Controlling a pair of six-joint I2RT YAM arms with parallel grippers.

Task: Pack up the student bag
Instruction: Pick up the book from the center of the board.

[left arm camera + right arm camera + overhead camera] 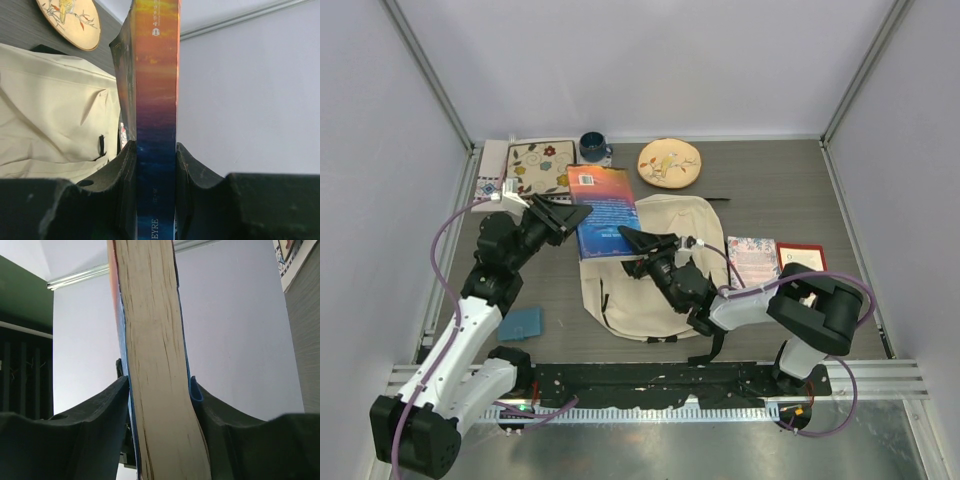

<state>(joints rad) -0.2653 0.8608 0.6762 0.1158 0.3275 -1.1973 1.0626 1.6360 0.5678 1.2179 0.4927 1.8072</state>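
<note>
The cream student bag (665, 275) lies flat in the middle of the table; it also shows in the left wrist view (50, 115). A thick book (605, 210) with an orange-to-blue sunset cover is held above the bag's upper left part. My left gripper (570, 215) is shut on its spine side (156, 150). My right gripper (638, 240) is closing on its page edge (155, 405) from the right. The left one holds the book off the table.
A round yellowish floral plate (670, 162) and a blue mug (594, 148) sit at the back. A square floral plate (540, 167) lies back left. Two small books (752, 258) (801, 257) lie right of the bag. A blue pad (523, 323) lies near left.
</note>
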